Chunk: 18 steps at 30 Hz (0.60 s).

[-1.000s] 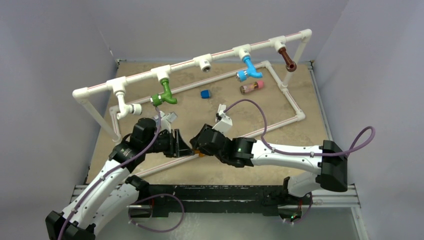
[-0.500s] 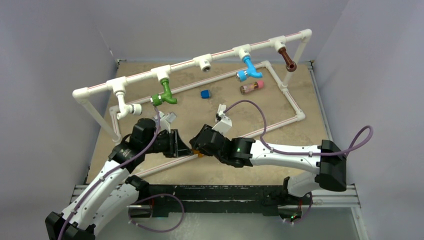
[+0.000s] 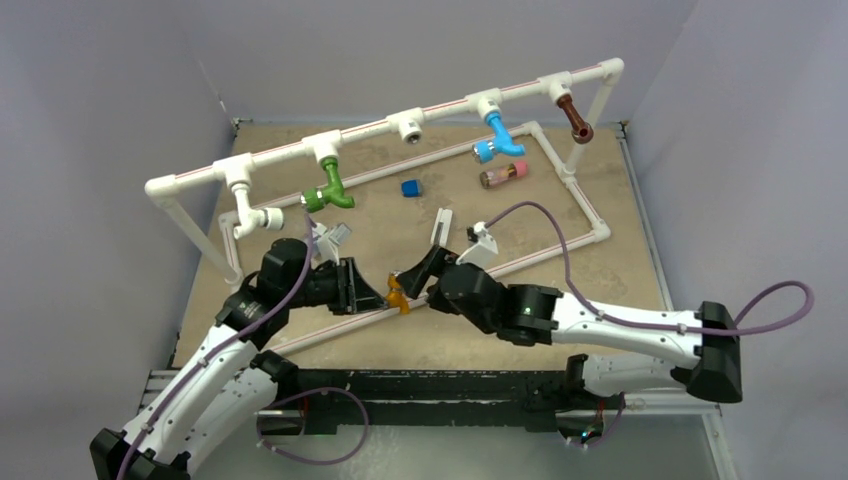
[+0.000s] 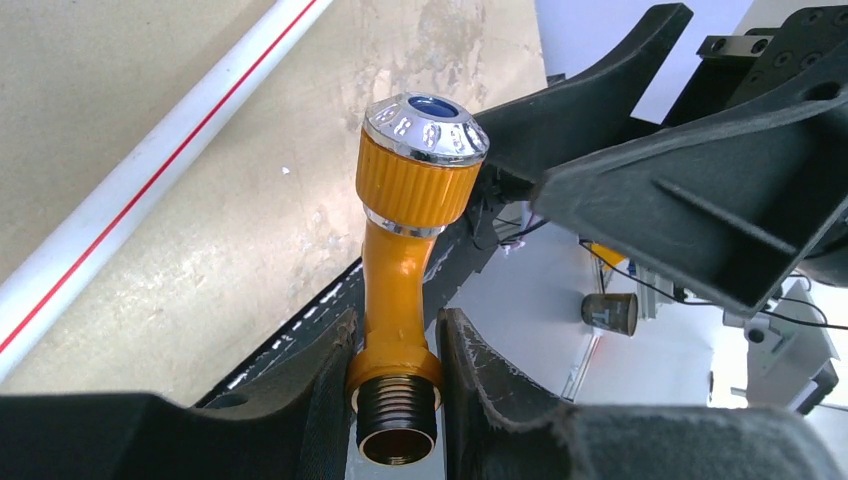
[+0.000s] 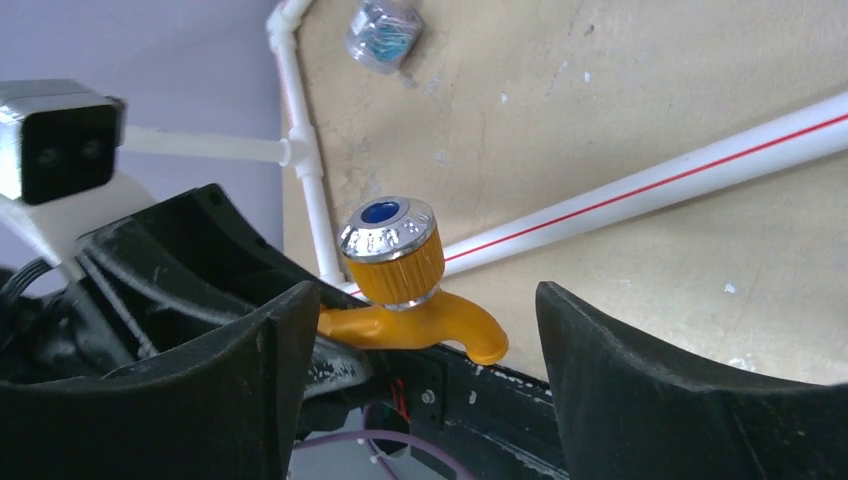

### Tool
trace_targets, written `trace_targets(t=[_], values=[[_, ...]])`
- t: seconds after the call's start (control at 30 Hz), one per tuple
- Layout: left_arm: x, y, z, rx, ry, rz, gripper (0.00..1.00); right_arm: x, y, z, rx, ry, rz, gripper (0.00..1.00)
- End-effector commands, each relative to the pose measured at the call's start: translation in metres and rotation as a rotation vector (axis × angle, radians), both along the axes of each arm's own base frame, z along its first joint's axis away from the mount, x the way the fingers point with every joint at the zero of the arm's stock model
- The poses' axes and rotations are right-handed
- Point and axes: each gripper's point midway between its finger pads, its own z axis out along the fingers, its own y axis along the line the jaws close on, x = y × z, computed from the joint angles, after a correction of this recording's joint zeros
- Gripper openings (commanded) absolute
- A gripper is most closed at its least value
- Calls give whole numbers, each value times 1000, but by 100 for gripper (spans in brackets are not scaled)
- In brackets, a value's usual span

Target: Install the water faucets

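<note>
Here, left end effector (image 4: 397, 338) clamps orange faucet (image 4: 400, 255); right end effector (image 5: 420, 305), apart, seemingly flanks it by pipe (image 5: 650, 186).

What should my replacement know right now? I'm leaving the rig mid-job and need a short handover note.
Left pincer: shut on the orange faucet, gripping its threaded end.
Right pincer: open, fingers straddling that faucet.
Done: green faucet, blue faucet and brown faucet hang from the white pipe rail.
Left: screw the orange one in, probably at the bare tee between green and blue.
</note>
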Motion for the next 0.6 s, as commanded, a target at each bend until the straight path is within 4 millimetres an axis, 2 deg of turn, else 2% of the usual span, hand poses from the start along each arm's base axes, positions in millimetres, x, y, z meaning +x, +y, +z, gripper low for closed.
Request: trace_targets(t=[0.0, 0.17, 0.4, 0.5, 0.57], values=[[1, -9, 20, -103, -36, -19, 0, -1, -18, 20, 34, -124, 53, 82], [-3, -15, 33, -182, -53, -48, 0, -19, -30, 51, 96, -276, 208, 85], [-10, -19, 65, -289, -121, -87, 0, -43, -41, 87, 103, -469, 404, 85], [-17, -19, 76, -328, -137, -115, 0, -55, -46, 99, 115, -540, 475, 76], [-23, -19, 81, -345, -141, -139, 0, -54, -53, 108, 125, -559, 459, 79]])
